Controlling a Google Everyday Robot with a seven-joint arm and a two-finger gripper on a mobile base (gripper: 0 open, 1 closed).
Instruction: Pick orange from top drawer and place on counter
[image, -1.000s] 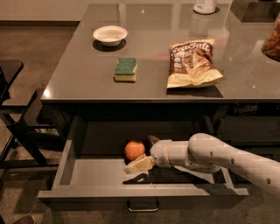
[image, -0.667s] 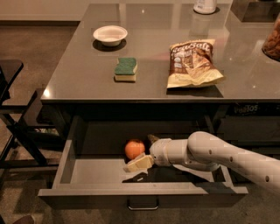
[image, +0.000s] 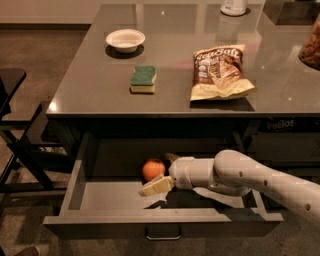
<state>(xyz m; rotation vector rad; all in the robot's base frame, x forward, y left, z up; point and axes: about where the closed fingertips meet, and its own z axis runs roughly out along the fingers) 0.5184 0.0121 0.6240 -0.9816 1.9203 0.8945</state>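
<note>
The orange (image: 153, 169) lies inside the open top drawer (image: 125, 217), near its back middle. My gripper (image: 157, 174) reaches into the drawer from the right on a white arm. Its fingers are open and stand either side of the orange: the pale finger (image: 155, 186) in front of it, the dark finger (image: 172, 157) behind it. I cannot tell whether they touch the fruit. The counter (image: 100, 85) is the glossy dark-grey top above the drawer.
On the counter stand a white bowl (image: 125, 39), a green-topped sponge (image: 143, 79) and a chip bag (image: 219, 71). A white container (image: 233, 6) and a jar (image: 311, 46) are at the far right. A dark chair (image: 15, 130) stands left of the drawer.
</note>
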